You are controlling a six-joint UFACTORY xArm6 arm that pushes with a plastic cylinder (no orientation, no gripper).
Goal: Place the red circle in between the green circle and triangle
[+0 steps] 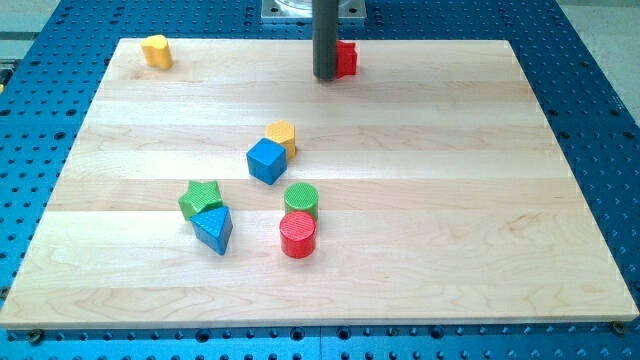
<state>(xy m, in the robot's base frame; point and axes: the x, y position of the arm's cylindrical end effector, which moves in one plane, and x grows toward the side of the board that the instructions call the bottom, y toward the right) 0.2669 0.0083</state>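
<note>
Our tip [326, 77] rests at the upper centre of the surface [480, 160], beside a red block [346, 59], touching no task block; it is a bare rod and holds nothing. The red circle [298, 235] stands at lower centre, touching the green circle [301, 199] above it; the blue triangle [213, 228] lies to its left. We judge it light, rigid and easily slid; push low on its right side.

Your arm shows only as a straight dark rod, coming down from the view's top edge a little right of centre. It stands upright, with no lean you could make out. My tip [325, 77] rests at the far end of the board, near the view's top. The rest of the arm lies outside the view.
</note>
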